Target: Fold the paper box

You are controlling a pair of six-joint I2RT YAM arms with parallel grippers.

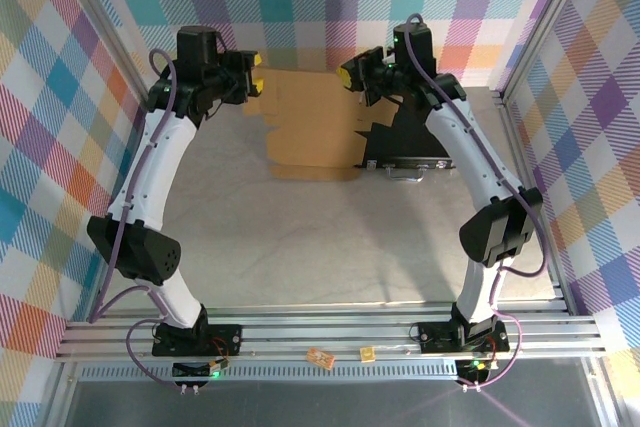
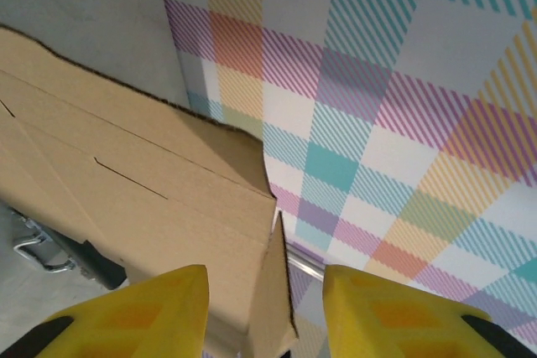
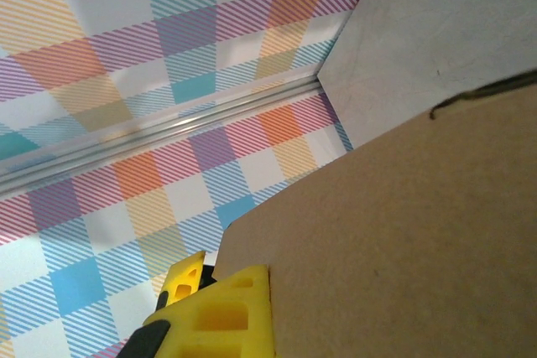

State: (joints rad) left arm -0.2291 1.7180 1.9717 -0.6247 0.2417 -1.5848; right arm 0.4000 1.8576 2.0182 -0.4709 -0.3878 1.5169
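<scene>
Box (image 1: 310, 122) largely unfolded, work just begun: right gripper (image 1: 350, 75) pinches its edge, left gripper (image 2: 265, 308) spread astride one bent flap; walls likely remain

The paper box (image 1: 310, 122), a plain brown die-cut sheet of corrugated cardboard, lies at the far middle of the grey table (image 1: 300, 237); its notched right edge meets a black rectangular case (image 1: 412, 137). The yellow-fingered left gripper (image 1: 256, 82) sits at the sheet's far-left corner; the yellow-tipped right gripper (image 1: 348, 75) sits at its far-right corner; two small orange tags (image 1: 322, 357) lie on the near aluminium rail (image 1: 300, 332).
</scene>
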